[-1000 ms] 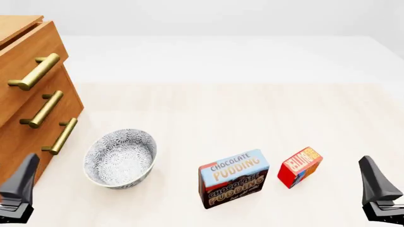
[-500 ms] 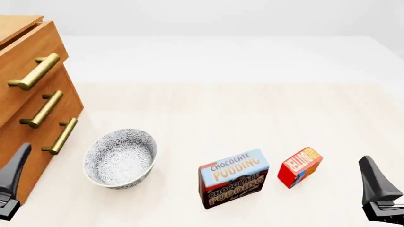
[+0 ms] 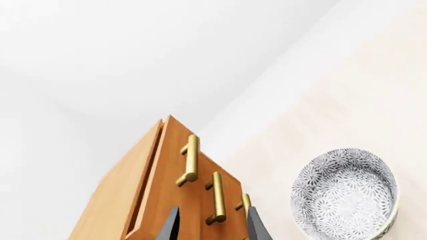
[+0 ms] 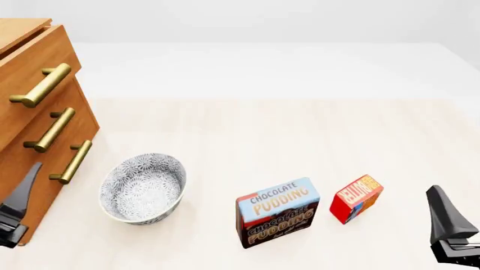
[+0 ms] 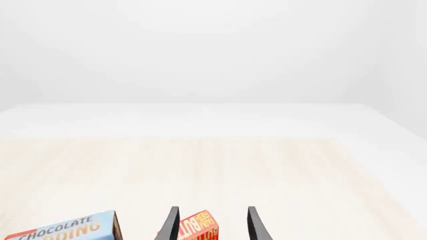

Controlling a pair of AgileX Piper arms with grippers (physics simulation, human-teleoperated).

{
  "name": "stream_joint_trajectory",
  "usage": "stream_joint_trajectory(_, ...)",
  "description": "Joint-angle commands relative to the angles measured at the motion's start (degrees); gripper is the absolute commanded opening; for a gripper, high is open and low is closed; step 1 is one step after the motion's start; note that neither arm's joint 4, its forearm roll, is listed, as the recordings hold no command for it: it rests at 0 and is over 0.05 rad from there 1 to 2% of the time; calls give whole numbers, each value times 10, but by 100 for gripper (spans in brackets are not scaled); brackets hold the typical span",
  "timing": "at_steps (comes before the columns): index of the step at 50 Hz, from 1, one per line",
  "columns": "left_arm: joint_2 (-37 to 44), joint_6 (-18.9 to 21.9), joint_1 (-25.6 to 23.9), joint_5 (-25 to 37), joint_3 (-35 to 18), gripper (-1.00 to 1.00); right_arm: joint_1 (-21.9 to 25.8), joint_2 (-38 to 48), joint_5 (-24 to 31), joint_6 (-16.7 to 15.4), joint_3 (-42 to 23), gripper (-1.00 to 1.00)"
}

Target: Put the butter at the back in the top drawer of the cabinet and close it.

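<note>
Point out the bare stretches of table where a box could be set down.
The widest bare patch is the far table, behind the bowl, pudding box and butter. A smaller gap lies between bowl and pudding box. It is tight between the bowl and the cabinet, where the left gripper sits.

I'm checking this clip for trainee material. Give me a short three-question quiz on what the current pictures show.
1. True or false: the top drawer is shut.
2. Which lies nearer the right gripper: A) the butter, B) the pudding box, C) the bowl?
3. What does the left gripper face in its wrist view?

Key
1. True: its front lies about flush with the cabinet.
2. A.
3. The cabinet's brass handles, with the fingers apart and nothing between them.
</note>
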Motion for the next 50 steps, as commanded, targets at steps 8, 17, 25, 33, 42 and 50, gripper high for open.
stream_joint_trajectory(8, 42, 110, 15, -59, 18, 100, 0, 0, 0, 0, 0, 100)
stream_joint_trajectory(17, 72, 144, 26, -102, 35, 100, 0, 0, 0, 0, 0, 100)
stream_joint_trajectory(25, 94, 168, 30, -124, 34, 100, 0, 0, 0, 0, 0, 100)
stream_joint_trajectory(33, 111, 188, 36, -139, 26, 100, 0, 0, 0, 0, 0, 100)
stream_joint_trajectory(42, 120, 204, 52, -140, 19, 100, 0, 0, 0, 0, 0, 100)
stream_joint_trajectory(50, 132, 216, 58, -147, 15, 100, 0, 0, 0, 0, 0, 100)
